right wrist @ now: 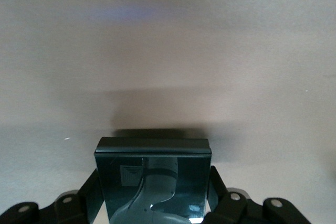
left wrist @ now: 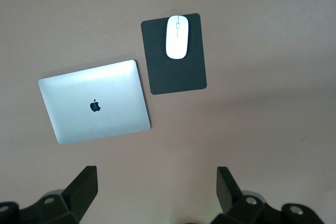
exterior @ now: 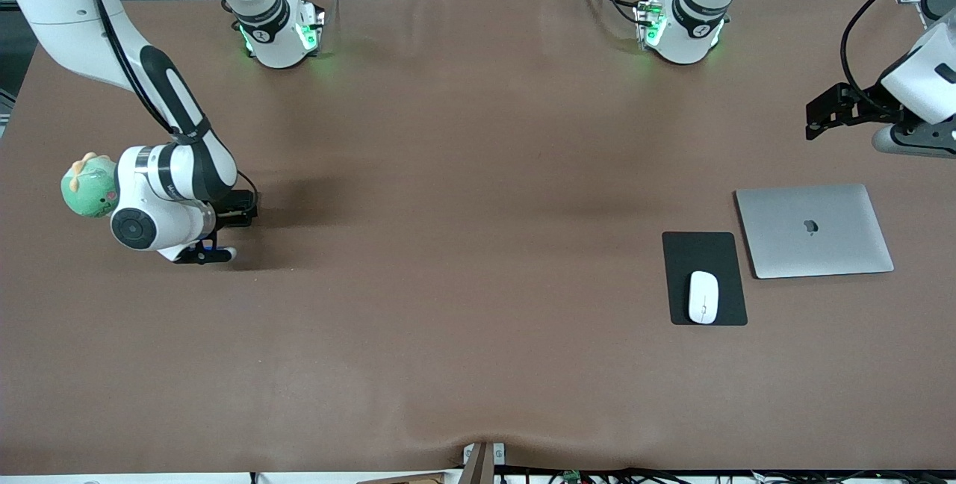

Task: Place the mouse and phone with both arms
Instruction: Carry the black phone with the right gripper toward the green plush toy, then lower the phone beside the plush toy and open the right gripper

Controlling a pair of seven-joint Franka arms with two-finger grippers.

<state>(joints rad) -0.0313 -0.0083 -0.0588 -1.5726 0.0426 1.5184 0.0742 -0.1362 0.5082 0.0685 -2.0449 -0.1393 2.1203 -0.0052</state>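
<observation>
The white mouse lies on a black mouse pad toward the left arm's end of the table; both also show in the left wrist view, the mouse on the pad. My left gripper hangs open and empty above the table, farther from the front camera than the laptop. My right gripper is low at the right arm's end of the table, shut on the black phone, which is held face up close over the table.
A closed silver laptop lies beside the mouse pad, also seen in the left wrist view. A green plush figure shows beside the right arm's wrist. The brown table stretches between the two arms.
</observation>
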